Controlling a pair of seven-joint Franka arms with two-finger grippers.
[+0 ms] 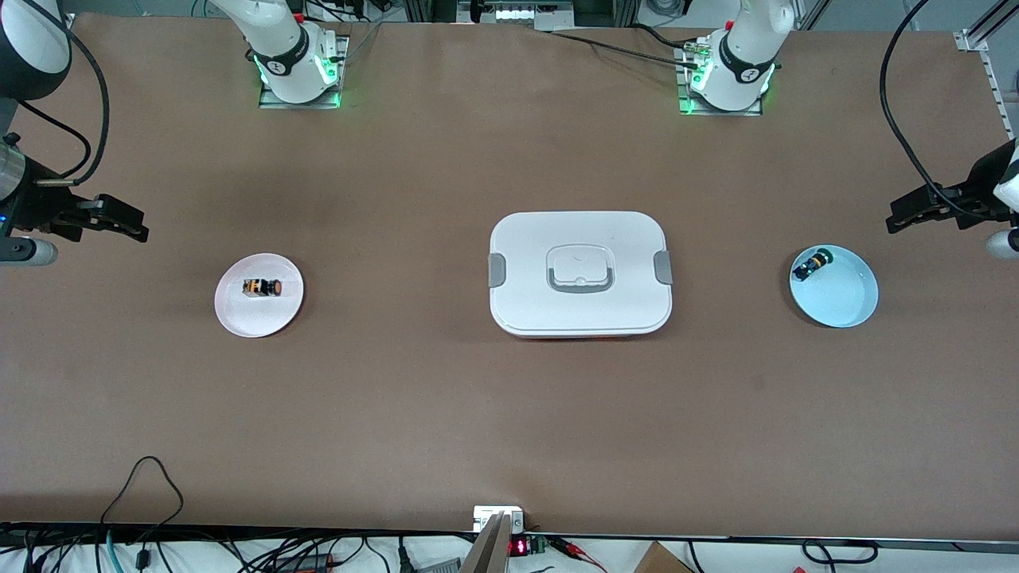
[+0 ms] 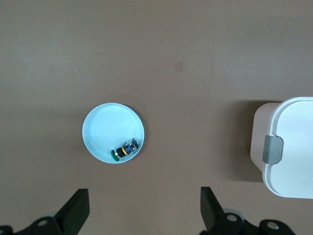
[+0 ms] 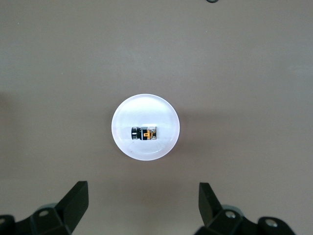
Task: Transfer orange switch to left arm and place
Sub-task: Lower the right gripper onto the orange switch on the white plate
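The orange switch [image 1: 263, 286] lies on its side on a small white plate [image 1: 255, 318] toward the right arm's end of the table. In the right wrist view the orange switch [image 3: 144, 132] sits mid-plate [image 3: 146, 110]. My right gripper [image 1: 139, 225] hangs high over bare table beside that plate, open and empty [image 3: 143, 188]. The white lidded box [image 1: 580, 273] stands at the table's middle, between the two plates. My left gripper [image 1: 893, 221] is up over the left arm's end, open and empty [image 2: 144, 193]. The box's clasped end [image 2: 293, 147] shows in the left wrist view.
A light blue plate [image 1: 840, 298] toward the left arm's end holds a small black switch with green and blue parts [image 1: 812, 265], also in the left wrist view [image 2: 124, 150]. Cables and electronics line the table edge nearest the front camera.
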